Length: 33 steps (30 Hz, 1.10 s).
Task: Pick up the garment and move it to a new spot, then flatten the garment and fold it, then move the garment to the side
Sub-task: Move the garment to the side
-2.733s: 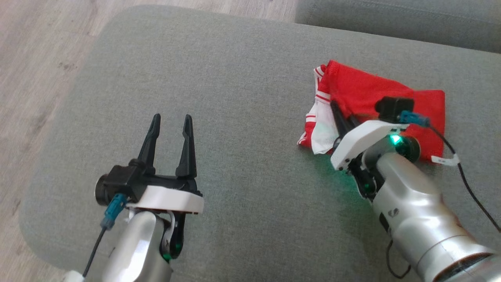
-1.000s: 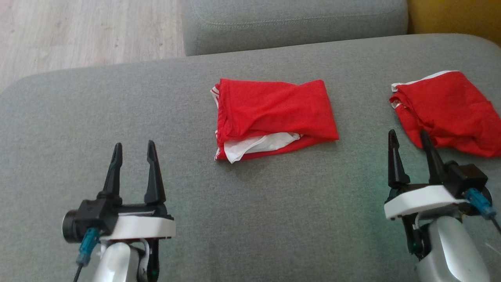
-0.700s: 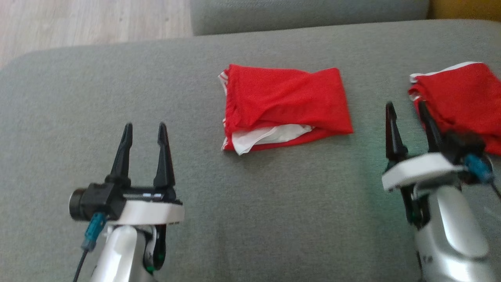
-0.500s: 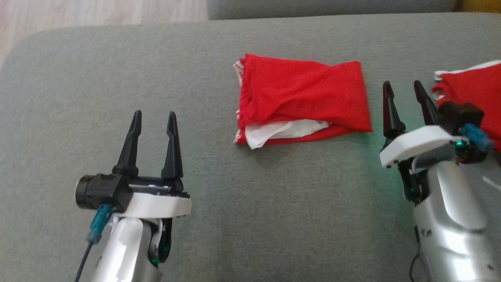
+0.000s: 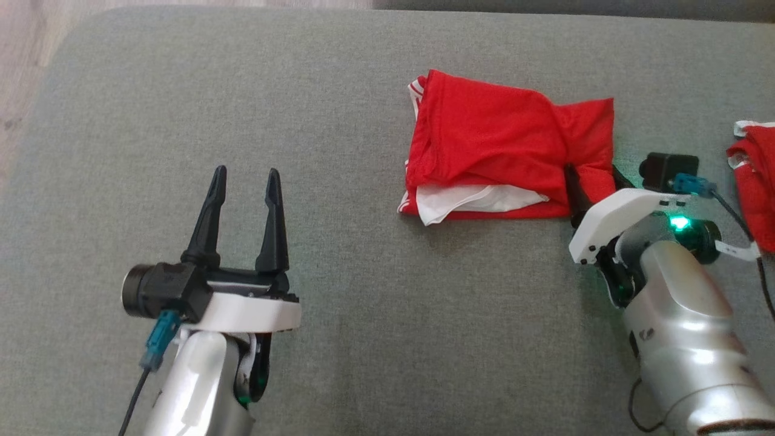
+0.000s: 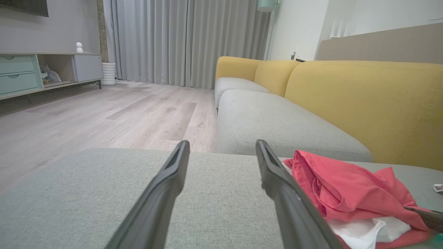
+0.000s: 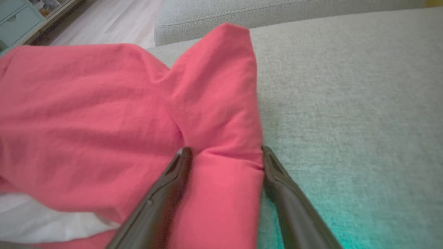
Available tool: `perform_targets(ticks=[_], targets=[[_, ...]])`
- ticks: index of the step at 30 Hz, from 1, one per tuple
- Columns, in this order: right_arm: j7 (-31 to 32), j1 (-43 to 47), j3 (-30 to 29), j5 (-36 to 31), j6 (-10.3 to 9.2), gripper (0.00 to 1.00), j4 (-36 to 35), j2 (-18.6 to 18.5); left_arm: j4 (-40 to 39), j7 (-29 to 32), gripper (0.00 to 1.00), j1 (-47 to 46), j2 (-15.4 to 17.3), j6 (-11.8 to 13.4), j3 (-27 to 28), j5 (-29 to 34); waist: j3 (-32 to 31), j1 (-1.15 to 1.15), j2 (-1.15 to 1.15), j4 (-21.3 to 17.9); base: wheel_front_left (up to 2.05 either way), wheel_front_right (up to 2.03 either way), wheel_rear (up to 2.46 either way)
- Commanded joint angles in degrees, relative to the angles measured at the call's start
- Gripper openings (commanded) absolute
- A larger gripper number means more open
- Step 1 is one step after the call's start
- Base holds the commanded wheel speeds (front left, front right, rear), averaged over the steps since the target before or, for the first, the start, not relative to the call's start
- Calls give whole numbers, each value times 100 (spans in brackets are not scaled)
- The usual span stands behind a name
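The garment (image 5: 508,145), red and folded, lay on the grey cushion (image 5: 339,91), nearer its far edge than its near one, with a white lining (image 5: 478,198) showing along the near side. My right gripper (image 5: 595,183) stood spread astride the garment's right near corner (fabric between the fingers). My left gripper (image 5: 246,175) hung spread over bare cushion toward the left edge. A second red cloth (image 5: 754,194) lay farther right.

Home living room, yellow-backed grey sofa (image 6: 363,100), long grey curtains (image 6: 173,41), wood floor (image 6: 104,117), low sideboard (image 6: 20,72)
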Motion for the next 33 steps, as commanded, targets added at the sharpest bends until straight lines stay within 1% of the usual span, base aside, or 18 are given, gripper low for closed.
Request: perform_targets(ticks=[1, 2, 3, 4, 5, 8, 12, 16, 20, 23, 24, 25, 28, 33], targets=[[-36, -101, 185, -76, -4, 100, 80, 84, -169, -29, 100, -203, 43, 2, 168, 29, -28, 1, 0, -7, 0, 0, 0], [-69, -135, 188, -69, -4, 100, 177, 84, -171, -29, 100, -206, 43, -2, 167, 40, -40, 1, 0, -9, 0, 0, 0], [-104, -171, 197, -54, -4, 89, 266, 84, -173, -29, 100, -210, 43, -9, 162, 59, -51, 1, 0, -12, 0, 0, 0], [-132, -205, 216, -20, -4, 24, 351, 84, -172, -29, 100, -213, 43, -17, 158, 78, -63, 1, 0, -14, 0, 0, 0], [-162, -237, 247, 8, -4, 0, 425, 84, -169, -29, 100, -214, 43, -23, 158, 96, -84, 1, 0, -19, 0, 0, 0], [-360, -319, 324, -2, -4, 0, 575, 84, -158, -29, 100, -194, 43, -34, 185, 138, -156, 1, 0, -49, 0, 0, 0], [-729, -419, 295, -249, -4, 0, 693, 78, -151, -29, 100, -124, 43, -37, 249, 171, -288, 1, 0, -141, 0, 0, 0], [-1031, -471, 315, -645, -4, 0, 690, -40, -171, -29, 100, -59, 43, -37, 264, 148, -443, 1, 0, -265, 0, 0, 0], [-1154, -481, 495, -1072, -4, 0, 567, -236, -310, -29, 100, 8, 43, -17, 209, 118, -615, 1, 0, -460, 0, 0, 0], [-1174, -466, 573, -1205, -4, 0, 474, -328, -356, -29, 100, 43, 43, 1, 148, 122, -703, 1, 0, -570, 0, 0, 0], [-1157, -441, 696, -1340, -4, 0, 367, -448, -399, -29, 100, 58, 43, 21, 93, 119, -768, 1, 0, -685, 0, 0, 0], [-1157, -441, 696, -1340, -4, 0, 367, -448, -399, -29, 100, 58, 43, 21, 93, 119, -768, 1, 0, -685, 0, 0, 0], [-1052, -394, 966, -1463, -4, 0, 194, -649, -446, -29, 100, 72, 43, 58, 17, 91, -829, 1, 0, -842, 0, 0, 0], [-733, -449, 1347, -1396, -4, 0, -208, -1184, -486, -29, 100, 121, 43, 118, -18, 72, -807, 1, 0, -1098, 0, 0, 0]])
